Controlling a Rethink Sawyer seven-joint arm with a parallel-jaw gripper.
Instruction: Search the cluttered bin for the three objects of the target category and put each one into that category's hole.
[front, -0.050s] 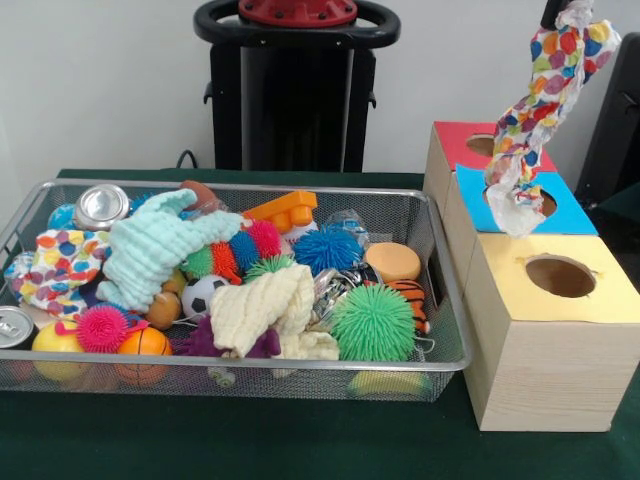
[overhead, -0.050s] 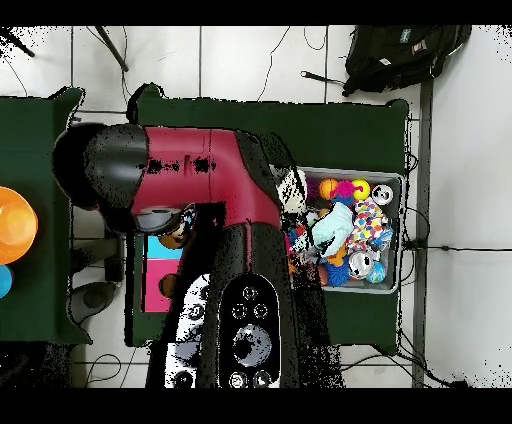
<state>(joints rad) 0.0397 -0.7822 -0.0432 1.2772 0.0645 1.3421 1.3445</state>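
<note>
A soft, crumpled, polka-dotted piece of thin paper is hanging over the blue-topped hole (front, -0.050s: 541, 203) of the wooden box (front, -0.050s: 545, 340), beside the wire-mesh bin (front, -0.050s: 440, 300); the fingers are pinching it.

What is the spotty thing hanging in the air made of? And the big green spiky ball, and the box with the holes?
The spotty thing looks like thin paper: it hangs in crumpled folds over the blue hole. The green spiky ball looks like squishy rubber, covered in thin bendy spikes, though that's a guess. The box looks like pale wood, with grain lines on its sides and coloured tops.
</note>
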